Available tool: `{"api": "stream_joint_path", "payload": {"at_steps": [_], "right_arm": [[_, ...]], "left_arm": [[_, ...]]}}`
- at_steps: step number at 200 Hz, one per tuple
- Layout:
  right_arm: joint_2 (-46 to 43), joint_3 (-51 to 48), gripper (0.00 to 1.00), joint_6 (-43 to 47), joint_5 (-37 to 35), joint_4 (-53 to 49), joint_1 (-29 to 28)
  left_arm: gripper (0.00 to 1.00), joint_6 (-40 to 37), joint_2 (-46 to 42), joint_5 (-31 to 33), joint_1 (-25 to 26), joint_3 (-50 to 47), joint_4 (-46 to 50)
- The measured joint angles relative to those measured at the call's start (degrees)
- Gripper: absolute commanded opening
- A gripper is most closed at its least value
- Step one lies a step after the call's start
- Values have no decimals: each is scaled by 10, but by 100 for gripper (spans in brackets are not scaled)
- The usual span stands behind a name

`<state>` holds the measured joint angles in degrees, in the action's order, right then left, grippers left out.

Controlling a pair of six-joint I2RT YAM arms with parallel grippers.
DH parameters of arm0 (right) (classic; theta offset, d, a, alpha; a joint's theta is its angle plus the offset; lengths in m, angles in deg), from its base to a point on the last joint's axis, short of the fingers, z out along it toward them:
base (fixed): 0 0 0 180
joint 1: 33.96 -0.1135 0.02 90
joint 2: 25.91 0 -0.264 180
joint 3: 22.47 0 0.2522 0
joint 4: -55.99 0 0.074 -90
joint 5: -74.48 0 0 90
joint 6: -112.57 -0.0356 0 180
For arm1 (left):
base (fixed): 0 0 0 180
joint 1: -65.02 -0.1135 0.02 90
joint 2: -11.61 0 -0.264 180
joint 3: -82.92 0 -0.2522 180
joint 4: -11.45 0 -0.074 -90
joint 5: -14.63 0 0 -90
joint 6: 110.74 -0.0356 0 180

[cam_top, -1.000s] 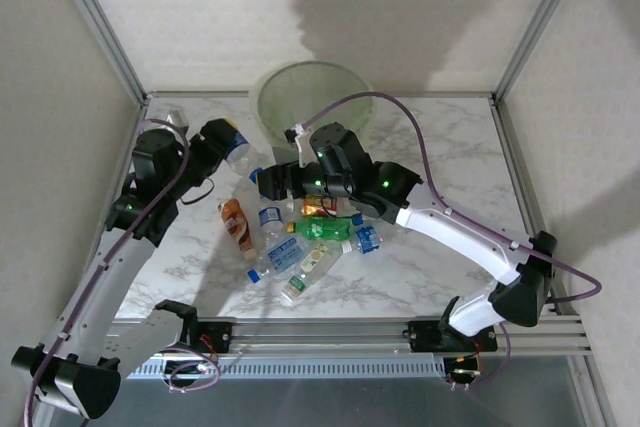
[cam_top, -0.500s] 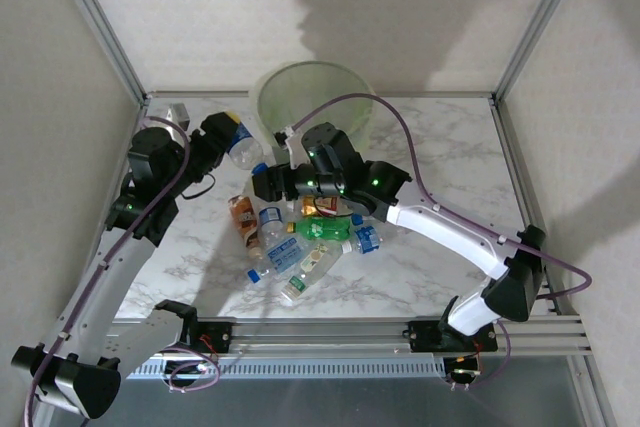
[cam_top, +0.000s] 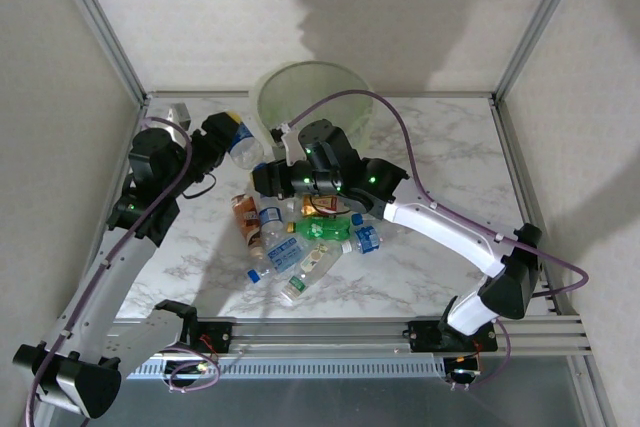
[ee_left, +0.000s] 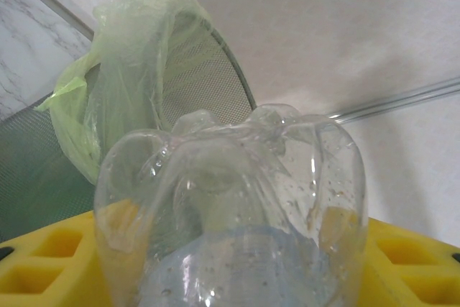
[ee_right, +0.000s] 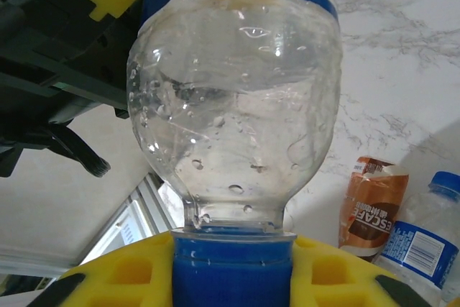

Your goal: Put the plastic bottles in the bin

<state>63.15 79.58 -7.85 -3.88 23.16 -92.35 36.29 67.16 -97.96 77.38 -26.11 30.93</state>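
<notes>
- Two arms, one bottle: just left of the bin (cam_top: 320,77), a clear blue-labelled bottle (cam_top: 243,147) hangs in the air between both grippers, above the marble table (cam_top: 430,147).
- The left gripper (cam_top: 230,137) is clamped across the bottle's body. Its yellow pads (ee_left: 65,231) flank the base, which points at the bin's liner bag (ee_left: 118,77).
- The right gripper (ee_right: 233,267) is closed tight on the blue cap (ee_right: 233,257), at the end of the bottle turned away from the bin. From above, that contact sits partly under the wrist and is hard to make out.
- The other plastic bottles (cam_top: 305,242) lie heaped on the table on the near side of the bin, among them a green bottle (cam_top: 322,230) and a brown-labelled bottle (cam_top: 243,217).
- The step looks like a hand-over beside the bin, with the drop not yet made.
- First risk: with both grips on, a move by either arm alone would twist or wrench the bottle, and the narrow hold on the cap seems likeliest to slip.
- Second risk: if the left gripper lets go, the bottle would hang from its cap alone. It could then swing and fall short of the bin, landing on the heap and scattering it.
- Third risk: the thin liner folded over the bin's rim could snag the bottle or a finger on the way over.
</notes>
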Motion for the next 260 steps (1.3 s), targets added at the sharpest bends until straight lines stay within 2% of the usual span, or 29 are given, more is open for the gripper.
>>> {"api": "stream_joint_path", "payload": {"at_steps": [8,19,23,27,81,122,153,199,237,260], "right_arm": [[0,0,15,0,0,0,0],[0,0,15,0,-1,0,0],[0,0,15,0,-3,0,0],[0,0,14,0,-5,0,0],[0,55,14,-4,-79,-46,9],[5,150,14,-28,-131,-110,86],[33,193,15,-44,-135,-146,133],[111,237,15,-66,-131,-203,159],[147,259,25,-73,-131,-239,163],[158,283,41,-74,-131,-254,167]], "left_arm": [[69,-1,0,0,0,0,0],[85,-3,0,-1,-1,0,0],[97,-7,1,-1,-1,0,0],[99,-7,1,-2,-1,1,1],[99,-56,12,30,-1,58,38],[99,-110,-10,66,-1,90,55],[99,-134,-18,104,-1,91,87],[94,-131,-23,122,-1,46,99],[91,-118,-23,139,-1,6,116],[90,-114,-23,147,-1,-7,125]]}}
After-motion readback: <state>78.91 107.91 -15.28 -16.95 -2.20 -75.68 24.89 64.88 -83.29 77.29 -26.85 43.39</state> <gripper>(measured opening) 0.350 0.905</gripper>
